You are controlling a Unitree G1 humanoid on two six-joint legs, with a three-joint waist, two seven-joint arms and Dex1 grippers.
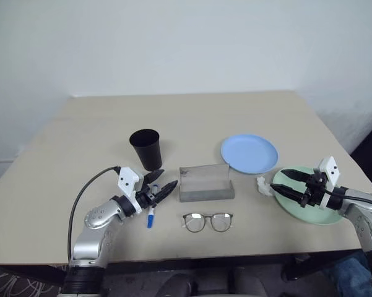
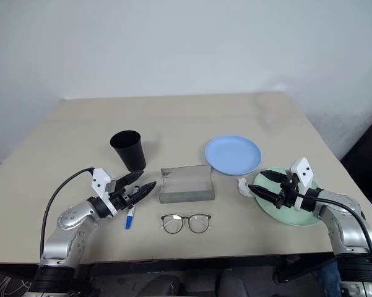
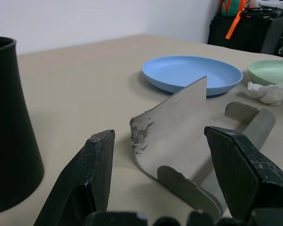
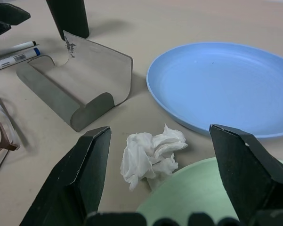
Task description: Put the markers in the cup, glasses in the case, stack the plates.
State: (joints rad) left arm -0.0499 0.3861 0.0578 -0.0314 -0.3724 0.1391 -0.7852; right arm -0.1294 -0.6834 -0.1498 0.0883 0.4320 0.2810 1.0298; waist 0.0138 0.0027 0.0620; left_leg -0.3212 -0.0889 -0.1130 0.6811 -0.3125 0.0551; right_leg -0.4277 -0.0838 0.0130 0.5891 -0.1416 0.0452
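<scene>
Left gripper point(image 1: 164, 182) and right gripper point(image 1: 285, 180) hover, fingers spread.

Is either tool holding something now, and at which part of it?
Nothing is held: the left tool and the right tool are both open and empty.

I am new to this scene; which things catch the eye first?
The light blue plate lies right of centre on the table, the mint green plate nearer, under the open right gripper. The black cup stands beside the open grey case, glasses in front.
</scene>
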